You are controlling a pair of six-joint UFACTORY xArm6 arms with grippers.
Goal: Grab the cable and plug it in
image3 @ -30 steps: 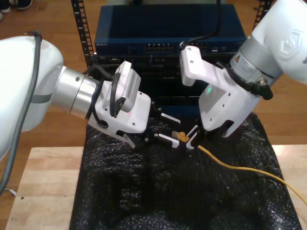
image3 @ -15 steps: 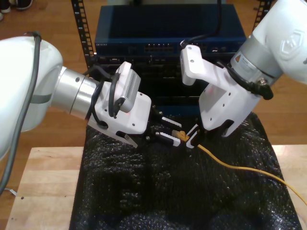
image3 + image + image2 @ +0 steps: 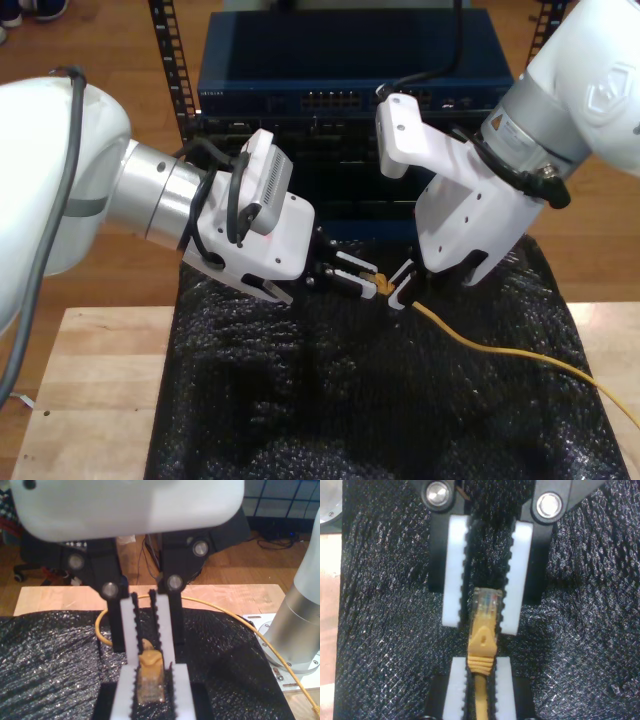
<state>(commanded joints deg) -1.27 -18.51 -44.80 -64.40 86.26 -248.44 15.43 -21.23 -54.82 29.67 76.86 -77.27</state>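
Over the black mat (image 3: 300,400), my second gripper (image 3: 400,290) was clamped on the cable (image 3: 500,350) just behind its plug (image 3: 485,605). The plug's long axis pointed straight at my first gripper (image 3: 362,283), whose pads (image 3: 454,580) flanked the tip, narrowed with slim gaps. That arm seemed nearer for taking it.

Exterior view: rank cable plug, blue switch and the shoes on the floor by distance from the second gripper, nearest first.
From my second gripper:
1. cable plug, sticking out just past its fingertips, toward the exterior view's left.
2. blue switch, in the rack right behind it.
3. shoes, on the floor at the exterior view's top left corner, beyond the rack.
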